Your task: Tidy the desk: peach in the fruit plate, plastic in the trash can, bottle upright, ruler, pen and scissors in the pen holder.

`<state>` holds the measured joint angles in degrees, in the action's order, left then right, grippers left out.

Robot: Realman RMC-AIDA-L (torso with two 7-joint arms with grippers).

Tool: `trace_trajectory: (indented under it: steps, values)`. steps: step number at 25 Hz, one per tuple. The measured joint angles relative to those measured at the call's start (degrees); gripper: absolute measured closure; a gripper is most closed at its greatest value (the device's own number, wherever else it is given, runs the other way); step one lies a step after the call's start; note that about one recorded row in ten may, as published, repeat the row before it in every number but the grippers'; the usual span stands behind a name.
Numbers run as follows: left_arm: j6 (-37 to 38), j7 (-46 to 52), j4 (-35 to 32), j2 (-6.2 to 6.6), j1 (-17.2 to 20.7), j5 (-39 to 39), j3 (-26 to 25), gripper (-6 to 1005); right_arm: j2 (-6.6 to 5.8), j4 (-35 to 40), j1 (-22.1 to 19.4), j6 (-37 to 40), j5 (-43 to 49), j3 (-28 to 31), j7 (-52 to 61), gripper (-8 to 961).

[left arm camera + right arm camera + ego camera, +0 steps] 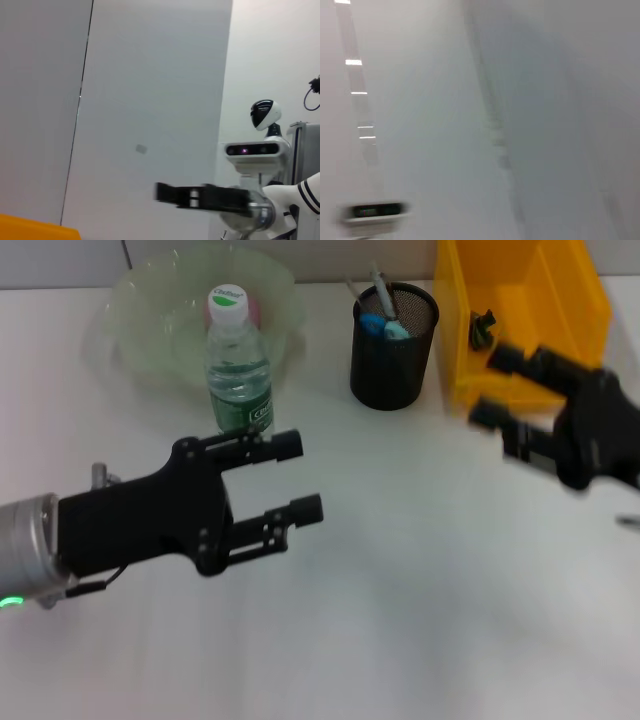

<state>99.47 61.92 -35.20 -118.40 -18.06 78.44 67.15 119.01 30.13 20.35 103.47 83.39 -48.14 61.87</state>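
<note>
so the head view is the only one showing the bench [400, 620] itself. The left wrist view points off across the room: just a grey wall, a sliver of the yellow bin [35, 227] and the other arm's gripper far off against the robot's white body. The right wrist view is a pale blur, can't make anything out there

Count from the head view: one bottle [238, 365], one fruit plate [150, 315], one pen holder [393, 345], one yellow bin [520, 310], two grippers

The bottle is standing upright near the bench's far left corner, clear plastic with a green label and a white-and-green cap, right in front of the pale green see-through plate. Something pinkish shows behind the cap, inside the plate, too hidden to name. The holder is black mesh at the middle of the far edge, with a few things sticking up out of it, some of them blue. The bin sits at the far right corner with a small dark item inside

The left gripper [290, 478] hovers over the left half of the bench just in front of the bottle, jaws apart and holding nothing. The right gripper [492, 385] is by the right edge just in front of the bin, jaws apart too, empty
</note>
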Motion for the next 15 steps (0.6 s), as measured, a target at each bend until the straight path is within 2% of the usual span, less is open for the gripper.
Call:
trace_trajectory:
  steps: [3, 6, 15]
  values:
    - [1.1, -0.3, 0.0, 0.06, 1.4, 0.1, 0.0, 359, 0.03, 0.0, -0.5, 7.0, 5.7, 0.1, -2.0, 275]
    - [2.1, -1.4, 0.1, 0.17, 3.1, 0.1, 0.3, 359, 0.05, 0.0, -0.6, 10.6, 10.7, 0.2, -2.7, 277]
    - [4.3, -1.8, 0.2, 0.72, 5.1, 1.2, 0.4, 340, 0.26, 0.5, -0.6, 11.0, 18.0, -0.4, -1.4, 253]
